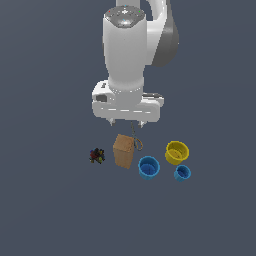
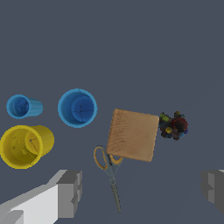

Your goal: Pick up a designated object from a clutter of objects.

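Flat dark grey floor, upright cardboard-like tan box (image 1: pixel 123 150) w/ woodgrain top, round plastic cups nearby, gripper (image 1: pixel 127 123) hung overhead pointing down, fingers (image 2: pixel 70 192) spread wide, nothing held.

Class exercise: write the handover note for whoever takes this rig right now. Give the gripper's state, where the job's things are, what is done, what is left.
Gripper: open, empty, above the clutter.
Tan box: upright on the floor, untouched. Scissors lie right against it, dark lump on its other side.
Big blue cup, yellow cup, small blue cup: grouped apart from the box.
Done: nothing is picked up.
Left: descend, close on the box, lift.
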Robot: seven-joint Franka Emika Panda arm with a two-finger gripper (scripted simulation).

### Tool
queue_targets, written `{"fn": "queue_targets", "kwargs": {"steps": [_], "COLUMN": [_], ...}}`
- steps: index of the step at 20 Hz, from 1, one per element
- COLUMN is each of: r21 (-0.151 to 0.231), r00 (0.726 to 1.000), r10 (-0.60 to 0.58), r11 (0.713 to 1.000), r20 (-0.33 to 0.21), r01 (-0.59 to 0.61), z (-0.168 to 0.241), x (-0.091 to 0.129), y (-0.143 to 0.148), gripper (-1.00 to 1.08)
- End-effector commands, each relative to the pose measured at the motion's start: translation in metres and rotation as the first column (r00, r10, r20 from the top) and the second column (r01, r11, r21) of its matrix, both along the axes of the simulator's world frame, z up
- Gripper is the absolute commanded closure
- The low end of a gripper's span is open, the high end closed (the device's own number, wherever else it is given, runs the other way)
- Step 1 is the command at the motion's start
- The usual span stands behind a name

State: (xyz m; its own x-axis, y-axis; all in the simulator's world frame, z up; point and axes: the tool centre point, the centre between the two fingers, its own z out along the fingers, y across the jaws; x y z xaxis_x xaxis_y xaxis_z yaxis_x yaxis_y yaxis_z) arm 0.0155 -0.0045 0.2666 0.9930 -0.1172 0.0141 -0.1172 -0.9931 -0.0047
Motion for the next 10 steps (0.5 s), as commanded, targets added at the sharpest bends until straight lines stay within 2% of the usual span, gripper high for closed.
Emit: {"fn": "queue_targets", "kwargs": {"steps": [1,10], "r21": [0.001,-0.002], "r00": [0.999,0.985], "r10": [-0.054,-0.172], "r11": [0.999,0.985], "r20": [-0.005,-0.014], "r01": [0.054,0.172], "z": [-0.021,-0.069], "x": [0.005,0.012], "y": [-0.003,-0.011], "gripper": [-0.92,-0.92]}}
